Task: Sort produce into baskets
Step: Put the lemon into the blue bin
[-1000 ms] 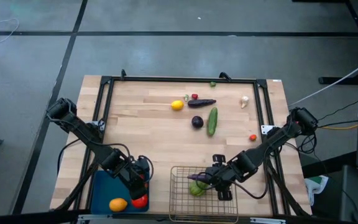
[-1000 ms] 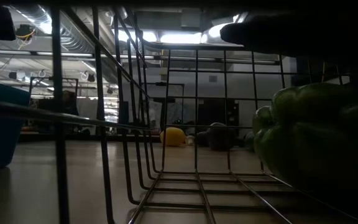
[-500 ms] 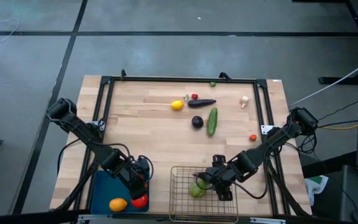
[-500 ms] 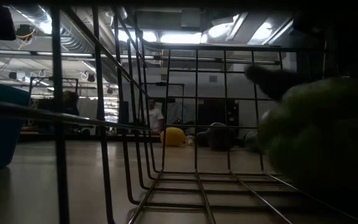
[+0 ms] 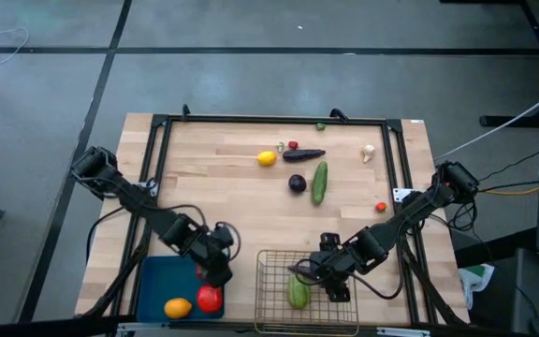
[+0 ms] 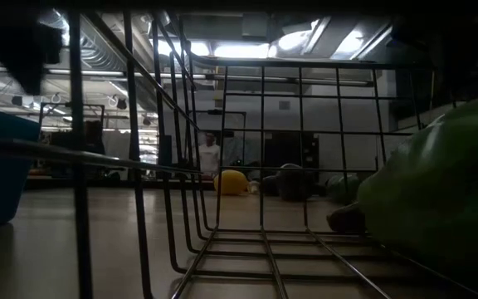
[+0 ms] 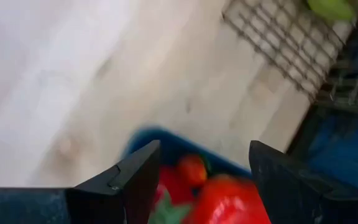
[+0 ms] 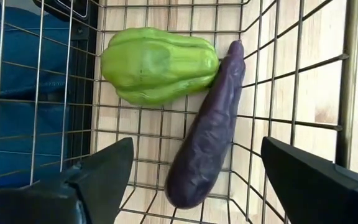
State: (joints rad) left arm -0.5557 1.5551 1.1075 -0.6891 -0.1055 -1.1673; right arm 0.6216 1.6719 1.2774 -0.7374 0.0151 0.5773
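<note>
Two vegetables, pepper (image 8: 159,66) touching eggplant (image 8: 208,132), wrist-view only.

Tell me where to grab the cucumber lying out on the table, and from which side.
Take the cucumber at mid-length, from straight above, gripper fingers across its narrow width. It lies flat, running roughly front to back, with bare wood either side; the round eggplant sits close on one side.
</note>
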